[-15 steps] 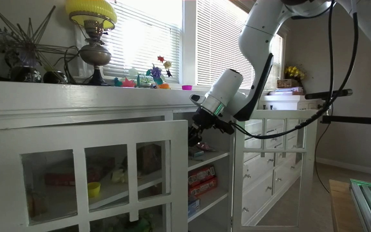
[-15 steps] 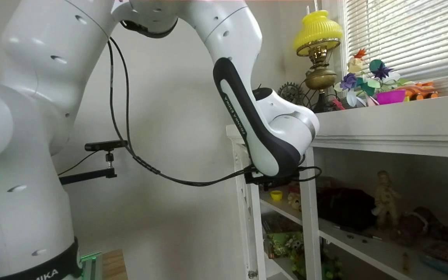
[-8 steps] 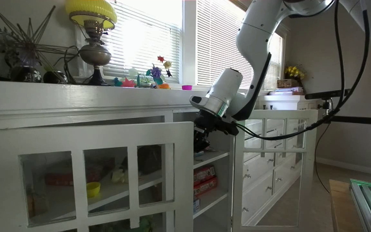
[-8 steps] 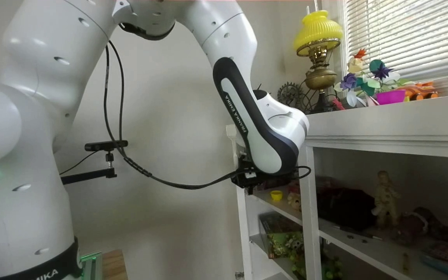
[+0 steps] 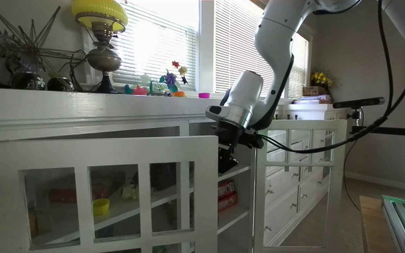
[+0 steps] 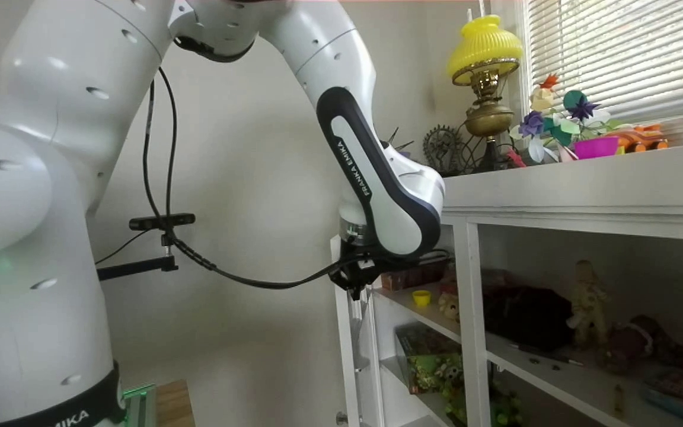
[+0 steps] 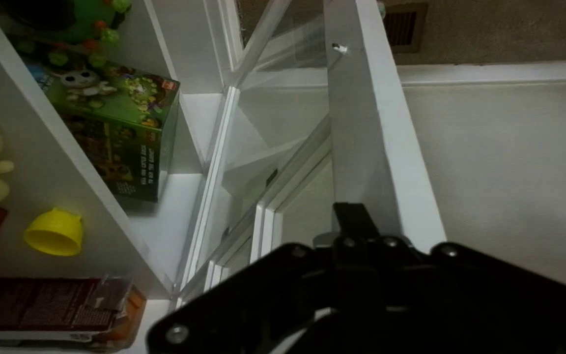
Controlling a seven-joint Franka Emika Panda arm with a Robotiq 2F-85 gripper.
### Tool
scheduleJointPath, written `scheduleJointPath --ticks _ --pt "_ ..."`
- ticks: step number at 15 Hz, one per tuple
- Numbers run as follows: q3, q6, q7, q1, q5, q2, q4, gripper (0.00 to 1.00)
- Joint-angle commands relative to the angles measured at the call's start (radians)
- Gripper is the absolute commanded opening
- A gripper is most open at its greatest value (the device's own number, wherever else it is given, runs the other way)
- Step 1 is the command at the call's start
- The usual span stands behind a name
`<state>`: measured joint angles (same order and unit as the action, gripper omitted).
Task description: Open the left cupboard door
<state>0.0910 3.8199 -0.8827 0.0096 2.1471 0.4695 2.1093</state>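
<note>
- decent open gap between the left cupboard door (image 5: 85, 203) and the shelves (image 5: 234, 216)
- narrower door (image 5: 299, 164) stands open too, kinda in the way
- game box (image 7: 116, 132) hogs some shelf space

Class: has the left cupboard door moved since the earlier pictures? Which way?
Yes, further open: in an exterior view, the left cupboard door now hides more of the stationary red boxes, its free edge shifted right.
</note>
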Motion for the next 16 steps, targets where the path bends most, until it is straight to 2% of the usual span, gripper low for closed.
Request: scheduleJointPath --ticks 1,5,6,16 --pt "0.003 0.023 -0.051 0.051 0.048 -0.047 0.021 0.0" --pt "0.002 0.041 -0.08 0.099 0.069 -0.057 0.029 0.0" --pt "0.026 0.044 -0.076 0.135 0.051 -0.059 0.039 0.0" --pt "-0.015 -0.028 -0.233 0.308 0.032 -0.082 0.082 0.0"
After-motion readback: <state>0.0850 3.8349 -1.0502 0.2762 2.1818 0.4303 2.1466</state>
